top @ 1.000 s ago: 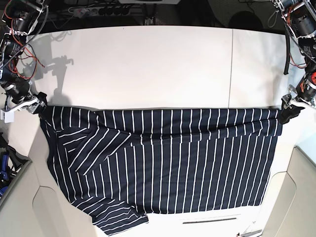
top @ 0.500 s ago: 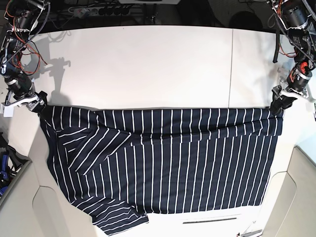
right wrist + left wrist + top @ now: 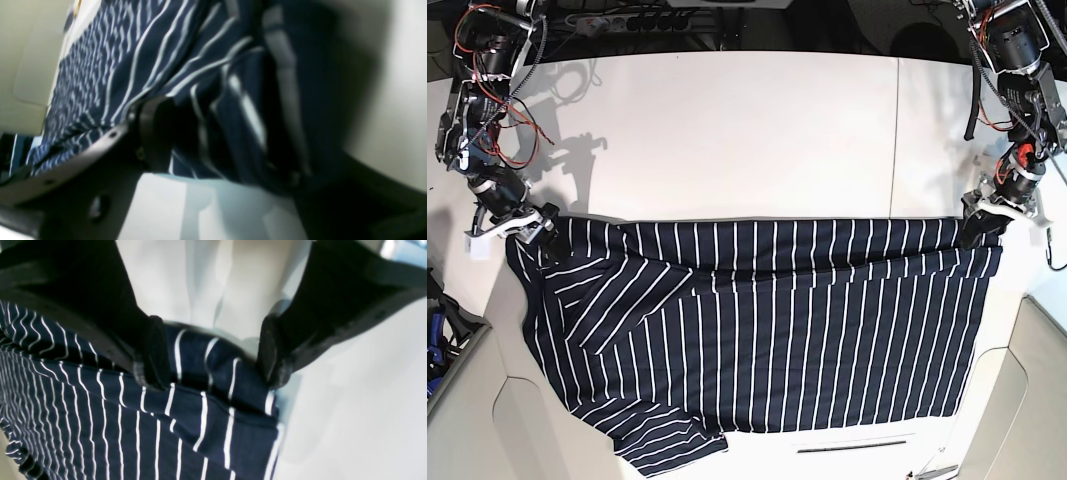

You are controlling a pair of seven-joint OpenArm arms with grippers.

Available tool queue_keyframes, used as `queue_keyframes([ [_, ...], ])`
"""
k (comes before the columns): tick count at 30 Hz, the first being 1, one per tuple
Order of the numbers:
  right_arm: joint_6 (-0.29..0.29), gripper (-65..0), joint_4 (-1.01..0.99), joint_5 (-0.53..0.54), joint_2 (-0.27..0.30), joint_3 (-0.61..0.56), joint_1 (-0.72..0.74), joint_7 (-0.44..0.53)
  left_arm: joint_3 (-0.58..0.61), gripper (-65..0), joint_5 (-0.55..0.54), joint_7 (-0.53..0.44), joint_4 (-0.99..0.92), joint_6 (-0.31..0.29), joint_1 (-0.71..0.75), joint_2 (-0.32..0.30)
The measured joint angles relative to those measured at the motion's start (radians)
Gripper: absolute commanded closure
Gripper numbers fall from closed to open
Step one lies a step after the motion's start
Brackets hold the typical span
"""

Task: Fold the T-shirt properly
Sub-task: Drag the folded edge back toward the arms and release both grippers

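The T-shirt (image 3: 807,320), dark navy with thin white stripes, lies spread across the near half of the white table (image 3: 727,130), its top edge folded over and one sleeve folded in at the left. My left gripper (image 3: 979,228) is at the shirt's top right corner. In the left wrist view this gripper (image 3: 213,356) is open, its fingers (image 3: 156,353) astride the shirt's corner (image 3: 186,426). My right gripper (image 3: 532,232) is over the top left corner. In the blurred right wrist view it (image 3: 227,143) looks open, with bunched shirt cloth (image 3: 133,50) between the jaws.
A seam (image 3: 895,140) runs down the table at the right. Beige panels flank the front corners (image 3: 1037,400) (image 3: 467,420). Dark gear and cables (image 3: 627,20) lie beyond the left edge. The shirt's lower hem (image 3: 667,450) hangs near the front edge.
Both grippers have moved inward onto the shirt's top corners, the right one down and inward, the left one slightly inward. The shirt has barely shifted.
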Motion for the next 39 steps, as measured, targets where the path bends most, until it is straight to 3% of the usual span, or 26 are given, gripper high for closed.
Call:
queue_keyframes([
  [4, -0.001, -38.1, 0.0, -0.019, 0.003, -0.039, 0.011, 0.0, 0.001, -42.1, 0.005, -0.011, -0.003, 0.037, -0.009, 0.0],
  [6, -0.003, -37.1, 0.0, -0.018, 0.002, -0.043, 0.011, 0.002, 0.001, -33.0, 0.007, -0.013, -0.004, 0.037, -0.009, 0.0],
  [9, -0.007, -20.6, -0.001, -0.028, 0.003, -0.044, 0.011, 0.002, 0.002, -13.1, 0.016, -0.009, -0.006, 0.037, -0.007, 0.0],
  [12, -0.011, -2.9, -0.004, -0.048, 0.002, -0.045, 0.008, 0.013, 0.002, -0.3, 0.018, -0.006, -0.007, 0.038, -0.006, 0.0],
  [13, -0.008, 0.0, -0.004, -0.054, 0.002, -0.045, 0.008, 0.014, 0.002, 0.0, 0.018, -0.005, -0.007, 0.037, -0.006, 0.0],
  [21, -0.008, 0.0, 0.025, -0.061, 0.002, -0.044, 0.008, -0.057, -0.006, 0.0, -0.031, 0.04, -0.002, -0.069, -0.006, -0.004],
  [25, -0.007, 0.0, 0.106, -0.064, 0.002, -0.026, -0.008, -0.146, -0.058, 0.0, -0.052, 0.103, 0.036, -0.07, -0.002, -0.008],
  [39, -0.004, 0.0, 0.397, -0.052, 0.006, -0.016, -0.227, -0.212, -0.109, 0.0, -0.114, 0.151, 0.173, -0.077, 0.17, -0.008],
])
